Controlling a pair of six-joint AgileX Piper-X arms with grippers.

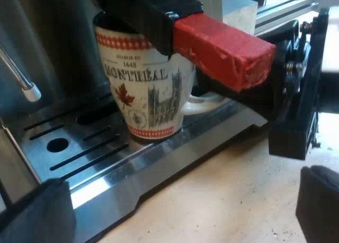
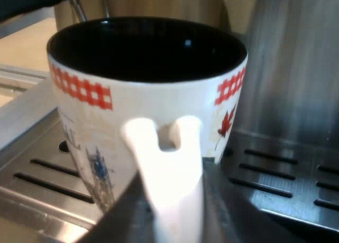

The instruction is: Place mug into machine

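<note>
The mug point(image 1: 145, 89) sits upright on the machine's drip tray point(image 1: 90, 147), under the red-ended holder handle point(image 1: 222, 50) where coffee would fall, right claw point(image 2: 169, 206) pinching its ear, seemingly to steady it, left claw point(image 1: 177, 206) spread wide, empty, above the tabletop point(image 1: 233, 190).

Surface point(image 1: 228, 195): pale wood, matte, scattered dark specks and crumbs on it. Past it, a slotted aluminium frame rail point(image 1: 288, 7), silver, running at a slant. Pale grey block point(image 1: 239, 15) just beside the rail. Lighting soft, even; wood washes out bright farther off.
</note>
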